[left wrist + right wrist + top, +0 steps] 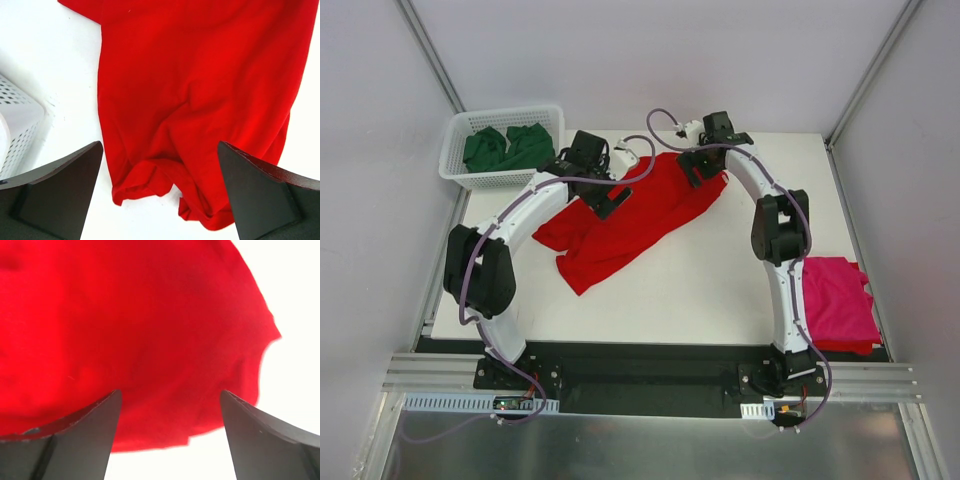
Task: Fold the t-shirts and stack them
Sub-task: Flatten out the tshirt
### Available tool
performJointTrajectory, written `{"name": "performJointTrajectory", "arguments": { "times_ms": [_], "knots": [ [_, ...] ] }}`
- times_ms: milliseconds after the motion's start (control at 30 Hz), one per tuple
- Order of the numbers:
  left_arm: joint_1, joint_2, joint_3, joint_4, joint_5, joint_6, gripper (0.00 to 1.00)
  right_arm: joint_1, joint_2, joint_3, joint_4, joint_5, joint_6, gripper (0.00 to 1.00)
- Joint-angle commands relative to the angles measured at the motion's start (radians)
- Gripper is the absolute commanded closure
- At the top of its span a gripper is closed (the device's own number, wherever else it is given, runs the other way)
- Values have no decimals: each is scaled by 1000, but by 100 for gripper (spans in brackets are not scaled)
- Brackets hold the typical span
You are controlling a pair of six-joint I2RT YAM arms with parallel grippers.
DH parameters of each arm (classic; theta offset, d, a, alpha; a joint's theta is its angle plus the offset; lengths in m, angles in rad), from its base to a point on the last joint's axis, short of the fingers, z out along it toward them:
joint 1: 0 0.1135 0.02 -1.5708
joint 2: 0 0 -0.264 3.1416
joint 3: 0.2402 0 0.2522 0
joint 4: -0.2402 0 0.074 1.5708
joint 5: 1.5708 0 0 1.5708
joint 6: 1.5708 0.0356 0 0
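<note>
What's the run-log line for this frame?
red shirt: crumpled on table | left end effector: open over it | right end effector: open over it | pink shirt: right edge | green shirts: in basket

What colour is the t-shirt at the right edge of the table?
The t-shirt is magenta-pink; the top external view shows it best.

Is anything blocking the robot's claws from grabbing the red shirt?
No, nothing visible does. The left gripper and the right gripper both hang open right over the red t-shirt. Only its cloth and the white table show between their fingers.
</note>
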Motion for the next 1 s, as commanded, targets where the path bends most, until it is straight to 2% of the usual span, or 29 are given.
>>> {"name": "performJointTrajectory", "arguments": {
  "times_ms": [0, 100, 333, 400, 433, 467, 533, 567, 733, 833, 933, 967],
  "knots": [
    [-7, -82, -27, 9, -20, 9, 1, -17, -1, 42, -49, 114, -20, 16],
    [-7, -91, -44, 9, -24, 8, 1, -20, 11, 48, -69, 147, -33, 16],
    [-7, -102, -46, 8, -33, 12, 1, -20, 83, 117, -194, 28, -52, 19],
    [-6, -105, -46, 9, -40, 15, 1, -20, 85, 102, -195, 16, -53, 28],
    [-6, -105, -47, 8, -41, 15, 1, -20, 85, 99, -197, 13, -56, 34],
    [-7, -104, -49, 9, -44, 17, 1, -20, 87, 99, -197, 7, -56, 57],
    [-7, -105, -55, 8, -46, 18, 1, -20, 85, 99, -198, -4, -61, 79],
    [-7, -105, -57, 8, -44, 19, 0, -20, 77, 94, -186, -8, -59, 99],
    [-7, -105, -57, 9, -44, 18, 1, -15, -19, 70, -88, -51, -20, 99],
    [-10, -110, -54, 9, -49, 20, 1, 11, -90, 126, -37, -38, -18, 99],
    [-12, -113, -58, 9, -52, 20, 1, 45, -160, 87, 100, -30, -36, 99],
    [-11, -117, -58, 9, -53, 20, 1, 52, -174, 64, 204, -33, -35, 99]
  ]
}}
